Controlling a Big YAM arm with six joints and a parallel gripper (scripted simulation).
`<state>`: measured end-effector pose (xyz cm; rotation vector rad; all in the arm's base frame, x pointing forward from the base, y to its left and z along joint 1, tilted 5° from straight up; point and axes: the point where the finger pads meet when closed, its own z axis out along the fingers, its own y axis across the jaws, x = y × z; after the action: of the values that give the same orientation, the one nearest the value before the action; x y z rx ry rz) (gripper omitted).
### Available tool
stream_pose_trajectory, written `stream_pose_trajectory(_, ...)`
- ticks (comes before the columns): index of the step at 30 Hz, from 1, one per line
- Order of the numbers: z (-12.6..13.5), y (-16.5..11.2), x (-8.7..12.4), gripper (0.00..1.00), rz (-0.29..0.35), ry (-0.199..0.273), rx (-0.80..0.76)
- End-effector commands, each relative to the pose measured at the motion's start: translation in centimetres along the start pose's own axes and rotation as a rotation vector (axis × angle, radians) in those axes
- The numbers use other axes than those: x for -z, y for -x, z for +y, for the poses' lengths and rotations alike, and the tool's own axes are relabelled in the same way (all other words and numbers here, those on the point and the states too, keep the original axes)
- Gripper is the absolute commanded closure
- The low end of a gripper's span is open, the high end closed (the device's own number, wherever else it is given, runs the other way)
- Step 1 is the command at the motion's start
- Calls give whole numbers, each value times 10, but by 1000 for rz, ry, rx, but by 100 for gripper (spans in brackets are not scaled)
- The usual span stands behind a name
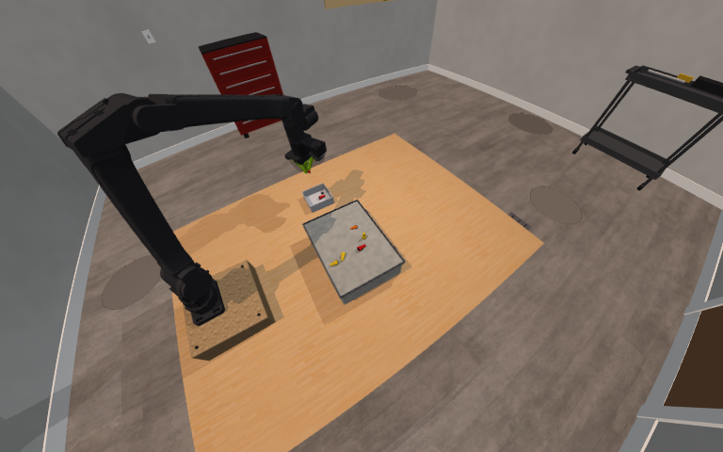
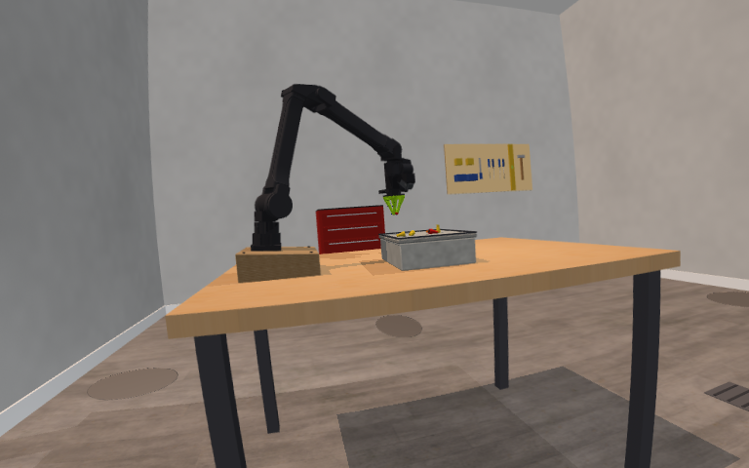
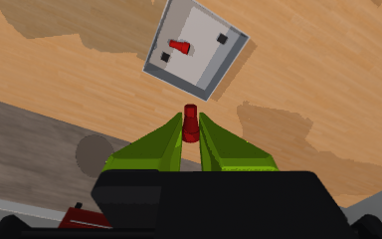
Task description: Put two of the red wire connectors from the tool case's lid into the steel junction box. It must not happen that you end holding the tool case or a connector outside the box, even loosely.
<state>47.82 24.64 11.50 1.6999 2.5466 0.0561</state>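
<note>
While the gripper (image 3: pixel 190 130) hangs above the desk (image 1: pixel 453 223), its green fingers clamp one red wire connector (image 3: pixel 190 121), tip pointing away from the wrist. The steel junction box (image 3: pixel 226 65) sits beyond it, off to one side rather than directly beneath, with a second red connector (image 3: pixel 180 47) lying inside. Beside the box, the tool case's lid (image 1: pixel 389 250) carries one more red connector (image 1: pixel 361 248) among yellow and orange ones.

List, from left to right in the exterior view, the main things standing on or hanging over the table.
Wooden base block → black arm → tool gripping a red wire connector → grey tool case.
</note>
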Motion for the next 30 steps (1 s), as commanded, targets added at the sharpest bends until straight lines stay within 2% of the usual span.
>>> stream_pose_trajectory(1, 2, 3, -20, 90, -3, -11, -3)
stream_pose_trajectory(6, 1, 4, -28, 90, -3, -12, -2)
stream_pose_trajectory(20, -1, 5, -78, 90, -3, -13, -1)
stream_pose_trajectory(23, 1, 5, -80, 90, -3, -9, -1)
stream_pose_trajectory(30, 0, 6, -105, 90, -3, -11, -2)
